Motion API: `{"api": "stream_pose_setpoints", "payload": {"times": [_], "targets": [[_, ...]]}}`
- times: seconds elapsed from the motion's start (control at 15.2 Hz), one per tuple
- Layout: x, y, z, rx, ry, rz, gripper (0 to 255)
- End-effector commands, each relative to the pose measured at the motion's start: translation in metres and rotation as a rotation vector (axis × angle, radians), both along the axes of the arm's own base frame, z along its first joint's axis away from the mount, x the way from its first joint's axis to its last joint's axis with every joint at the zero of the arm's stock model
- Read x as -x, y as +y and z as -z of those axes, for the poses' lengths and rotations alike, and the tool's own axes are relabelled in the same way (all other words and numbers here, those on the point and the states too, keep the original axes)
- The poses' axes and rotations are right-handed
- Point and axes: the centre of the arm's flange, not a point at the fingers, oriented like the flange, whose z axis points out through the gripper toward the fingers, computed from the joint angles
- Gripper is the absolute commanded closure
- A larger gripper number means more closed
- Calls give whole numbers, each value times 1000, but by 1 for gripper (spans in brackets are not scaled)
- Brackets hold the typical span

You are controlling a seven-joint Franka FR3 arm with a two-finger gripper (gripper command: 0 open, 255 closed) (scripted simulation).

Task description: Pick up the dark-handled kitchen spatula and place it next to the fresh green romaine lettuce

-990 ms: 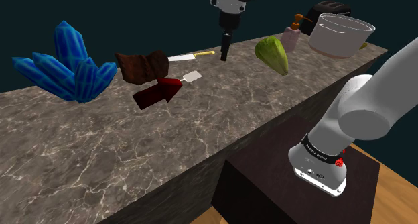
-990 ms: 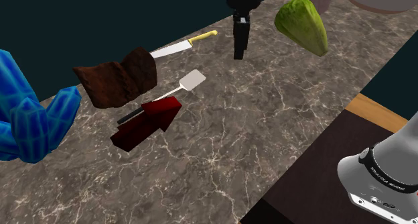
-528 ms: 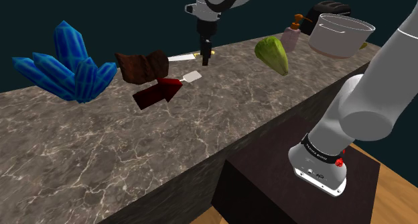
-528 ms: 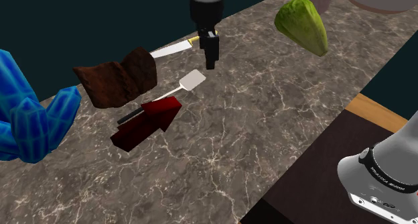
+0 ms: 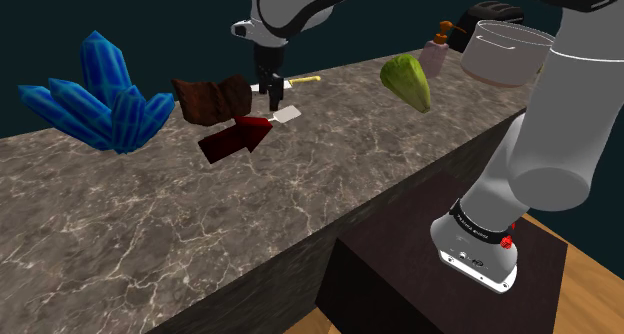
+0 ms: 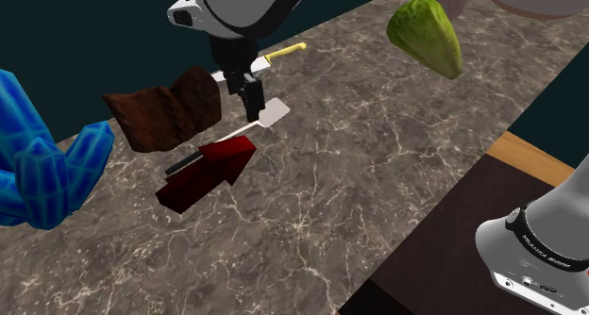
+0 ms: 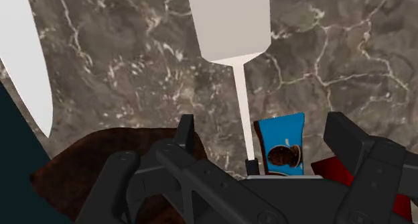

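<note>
Hovering with pincer (image 6: 253, 107) spread, straddling spatula (image 7: 231, 25) shaft, blade just ahead, having slid over from nearer lettuce (image 5: 406, 80); staying well apart from pot (image 5: 510, 52), contents hidden.

My shoulder camera sits beside and a little behind my stand (image 5: 400, 282), looking down along the marble tabletop (image 5: 350, 162) toward its far edge. The second exterior camera looks from nearly the same side, only closer and steeper; both take in the spatula (image 5: 288, 114), the lettuce (image 5: 406, 80) and the blue crystals (image 5: 105, 97). My wrist camera looks almost straight down past my fingers (image 7: 348, 145), very near the tabletop and the spatula's blade.
</note>
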Motion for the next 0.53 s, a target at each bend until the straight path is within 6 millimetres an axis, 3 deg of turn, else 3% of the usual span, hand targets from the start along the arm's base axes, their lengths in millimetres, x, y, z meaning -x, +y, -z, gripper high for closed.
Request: {"api": "stream_pose_setpoints", "payload": {"times": [0.0, 0.13, 0.46], "targets": [[-7, 22, 9, -7, -7, -85, 0], [-12, 38, 15, -12, -12, -142, 0], [-12, 39, 41, -12, -12, -142, 0]]}}
